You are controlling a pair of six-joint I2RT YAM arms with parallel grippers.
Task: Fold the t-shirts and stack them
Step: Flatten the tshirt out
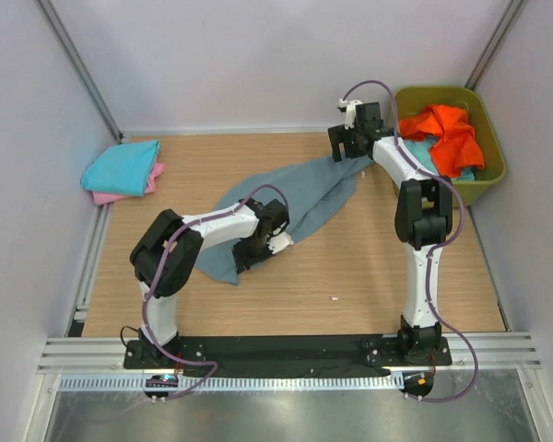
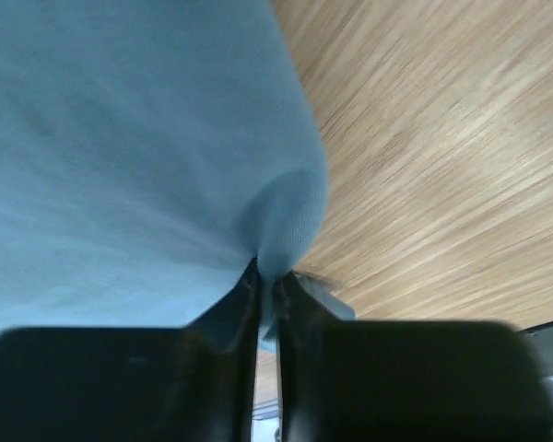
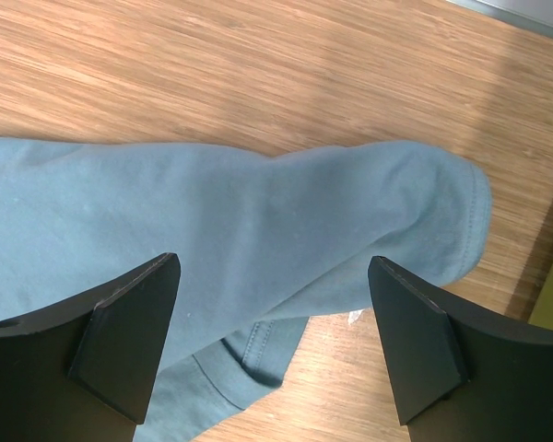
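I see my left gripper [image 2: 269, 281] pinched tight on the grey-blue shirt [image 2: 120, 138], right gripper [image 3: 275, 276] wide open above its other end, holding nothing.

Pale wooden tabletop [image 1: 350, 276] — a grey-blue t-shirt [image 1: 304, 198] sprawls diagonally across its middle, a pink shirt [image 1: 156, 173] lies far left under a turquoise one [image 1: 120, 168] — olive tub [image 1: 487, 187] far right.

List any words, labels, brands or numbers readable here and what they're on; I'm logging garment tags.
None readable.
The grey-blue t-shirt, orange t-shirt, turquoise t-shirt and green tub show no print.
A small white patch beside the right gripper is too small to read, if it is a label at all.
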